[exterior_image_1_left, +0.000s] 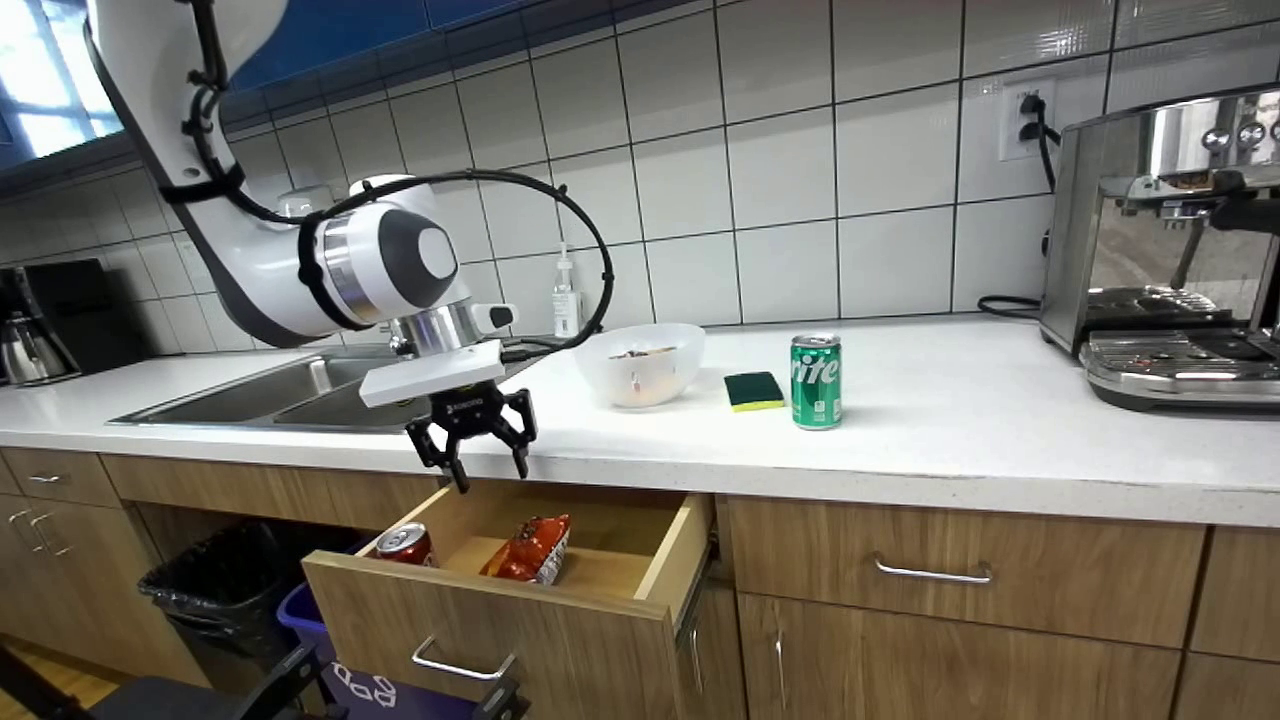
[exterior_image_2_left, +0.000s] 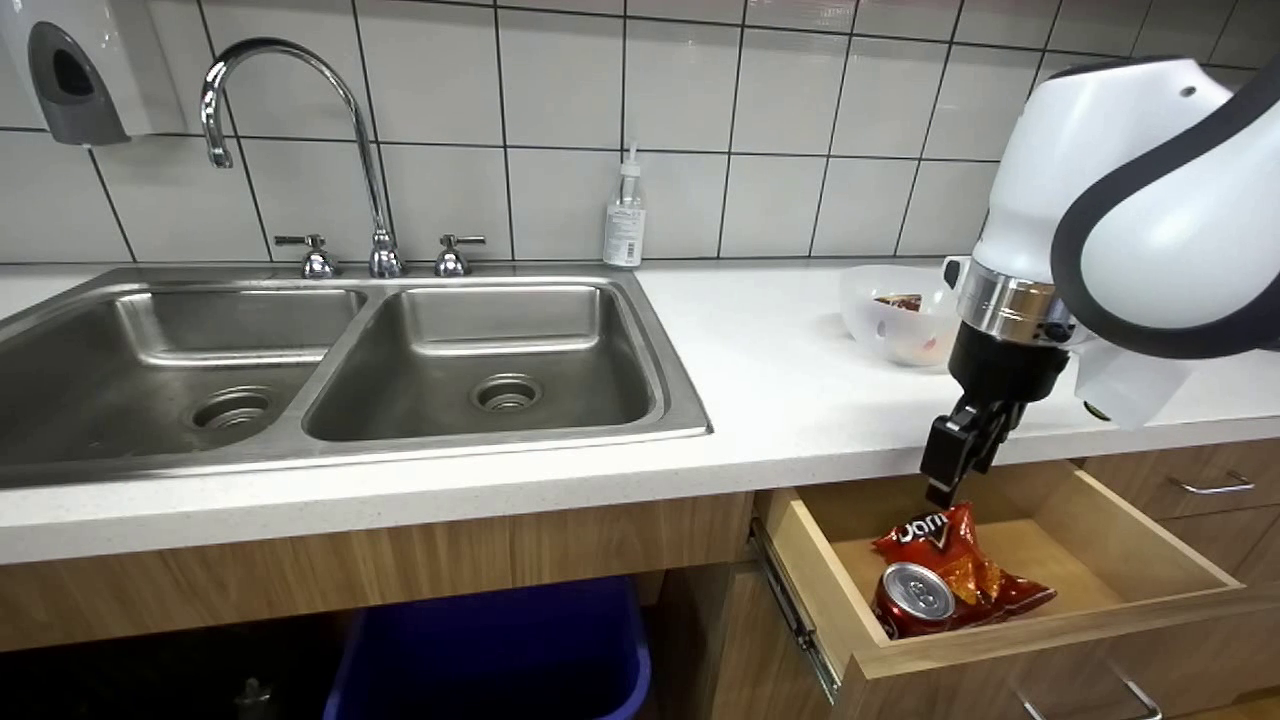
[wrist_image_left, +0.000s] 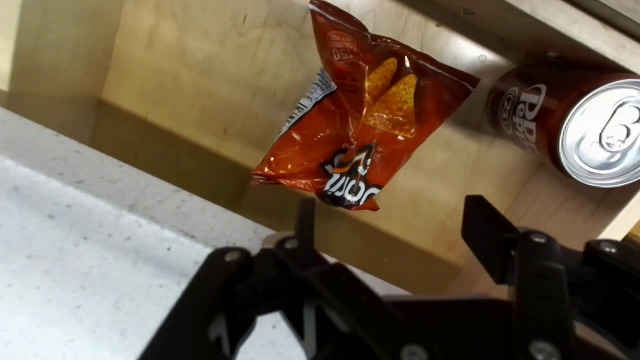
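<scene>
My gripper (exterior_image_1_left: 491, 481) stands open above the pulled-out wooden drawer (exterior_image_1_left: 500, 615), past the counter's front edge. In the wrist view nothing lies between its two fingertips (wrist_image_left: 477, 215). Inside the drawer is a red-orange chip bag (wrist_image_left: 360, 120), the thing nearest the gripper; in an exterior view the bag (exterior_image_2_left: 945, 555) lies just under the fingers, which look apart from it. A dark red Dr Pepper can (wrist_image_left: 530, 110) sits beside the bag, in the drawer's front corner on the sink side. The drawer front partly hides this can (exterior_image_1_left: 405, 543) in an exterior view.
The white countertop (exterior_image_1_left: 950, 400) overhangs the drawer's back. On it are a green Sprite can (exterior_image_1_left: 816, 380), a sponge (exterior_image_1_left: 754, 388), a translucent bowl (exterior_image_1_left: 640, 375) with something inside, and an espresso machine (exterior_image_1_left: 1170, 240). A double sink (exterior_image_2_left: 500, 380) lies alongside; bins (exterior_image_2_left: 480, 640) stand below.
</scene>
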